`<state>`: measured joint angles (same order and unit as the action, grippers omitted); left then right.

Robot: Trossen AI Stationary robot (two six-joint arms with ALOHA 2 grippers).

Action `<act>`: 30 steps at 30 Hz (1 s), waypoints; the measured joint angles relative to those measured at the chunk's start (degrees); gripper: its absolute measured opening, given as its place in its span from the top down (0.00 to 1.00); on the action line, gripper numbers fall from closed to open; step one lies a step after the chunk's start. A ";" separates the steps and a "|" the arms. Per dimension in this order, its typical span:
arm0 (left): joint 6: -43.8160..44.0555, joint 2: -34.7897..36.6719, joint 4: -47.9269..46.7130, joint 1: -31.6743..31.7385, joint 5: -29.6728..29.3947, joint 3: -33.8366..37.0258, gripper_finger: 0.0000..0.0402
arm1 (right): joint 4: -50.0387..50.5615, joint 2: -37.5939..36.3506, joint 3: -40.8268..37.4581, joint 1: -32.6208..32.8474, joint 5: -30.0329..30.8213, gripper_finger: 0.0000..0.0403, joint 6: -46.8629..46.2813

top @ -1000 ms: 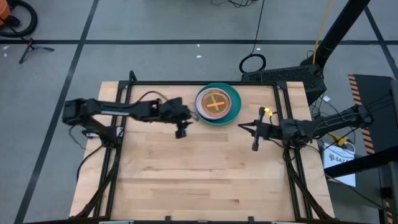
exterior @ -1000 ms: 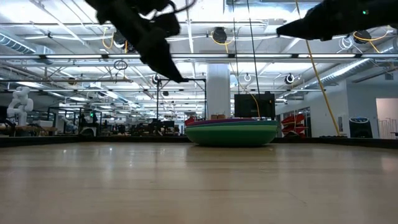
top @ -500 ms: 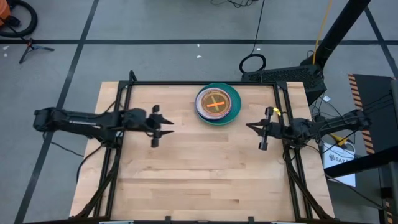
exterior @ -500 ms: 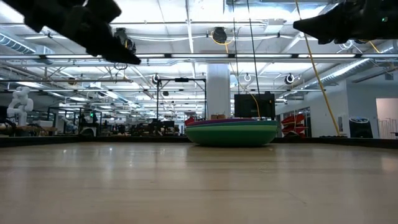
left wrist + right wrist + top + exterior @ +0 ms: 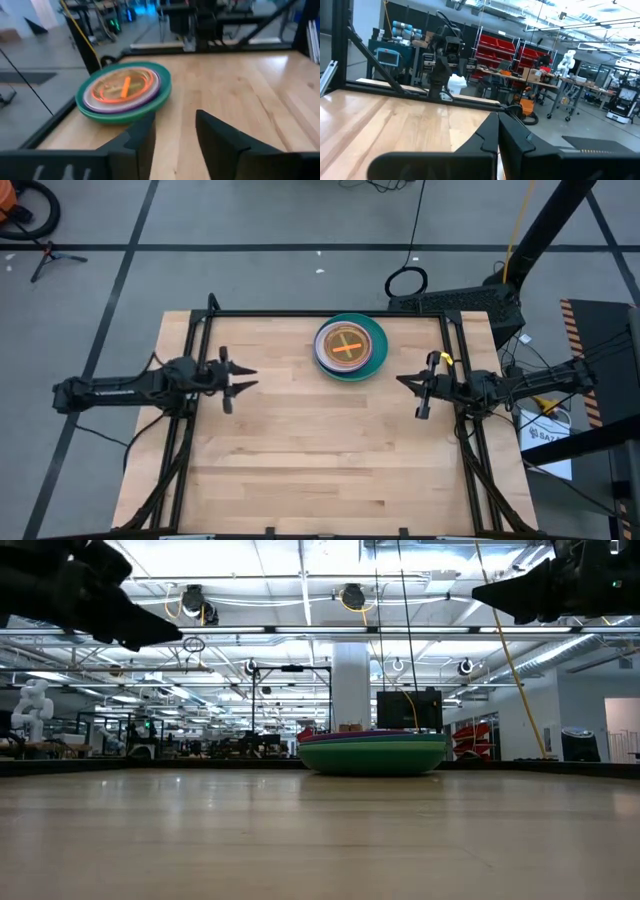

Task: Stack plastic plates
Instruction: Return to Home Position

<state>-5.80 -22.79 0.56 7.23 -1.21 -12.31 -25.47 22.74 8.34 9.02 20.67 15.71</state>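
The left gripper (image 5: 246, 379), fingers apart and empty, has drawn back to the bench's (image 5: 300, 470) left edge while the right gripper (image 5: 401, 380) waits closed at the right edge, so the plastic plates (image 5: 350, 348), stacked by the far edge, look finished.

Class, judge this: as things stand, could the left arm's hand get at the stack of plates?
Probably yes: the left hand hangs open above bare table, facing the stack of plates, with nothing between them.
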 joint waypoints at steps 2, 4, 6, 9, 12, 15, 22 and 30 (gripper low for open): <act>0.00 3.93 -0.47 0.89 -0.04 1.07 0.69 | 0.02 0.00 0.00 0.00 0.02 1.00 0.01; 0.61 7.49 -2.26 1.73 -0.11 1.71 0.76 | -0.02 0.00 0.00 0.00 0.04 1.00 0.09; 1.56 10.71 -4.71 2.36 0.07 1.83 0.83 | 0.01 0.00 0.00 0.00 0.04 1.00 0.19; 1.88 15.17 -8.78 2.79 2.56 1.89 0.96 | 0.93 0.00 0.00 0.00 0.00 1.00 0.17; 1.95 19.01 -11.69 2.82 4.39 1.89 0.98 | 2.11 0.00 0.00 0.00 0.00 1.00 0.03; 2.04 22.34 -13.72 2.82 6.76 1.89 0.99 | 2.40 0.00 0.00 0.00 -0.33 1.00 -0.25; 2.56 22.65 -8.86 2.82 10.16 6.44 0.99 | 1.65 -0.05 0.00 0.00 -3.69 1.00 -0.83; 4.50 21.39 2.72 2.67 18.49 11.44 0.99 | 2.14 -4.79 -0.04 0.84 -7.71 1.00 -7.30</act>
<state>-1.31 -1.41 3.28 9.89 17.28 -0.86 -23.33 17.96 8.29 9.86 12.95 8.42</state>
